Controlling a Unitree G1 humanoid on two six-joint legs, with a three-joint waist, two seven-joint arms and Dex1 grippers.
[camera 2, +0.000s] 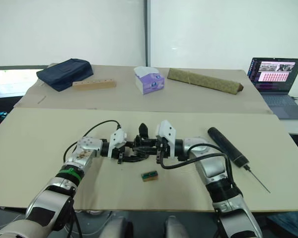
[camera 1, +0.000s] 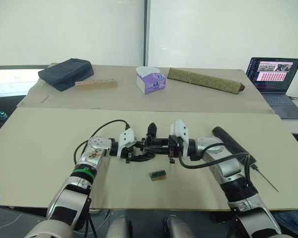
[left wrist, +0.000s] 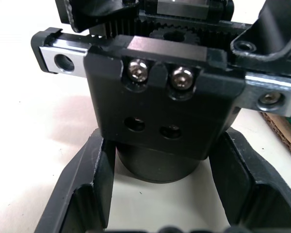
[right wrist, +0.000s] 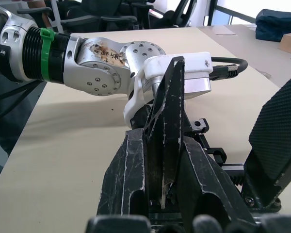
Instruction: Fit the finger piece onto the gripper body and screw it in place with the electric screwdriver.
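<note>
Low in the middle of the left eye view, the gripper body (camera 1: 150, 145) sits between both claws. The left gripper (left wrist: 160, 184) is clenched around its round base; the right gripper (right wrist: 218, 160) is clamped on the finger piece (right wrist: 166, 126) against the body. Judging by this, seat the piece squarely before letting go. The piece points up; the body's rail lies left to right. The electric screwdriver (camera 1: 233, 144) lies untouched at right, bit toward the lower right edge.
</note>
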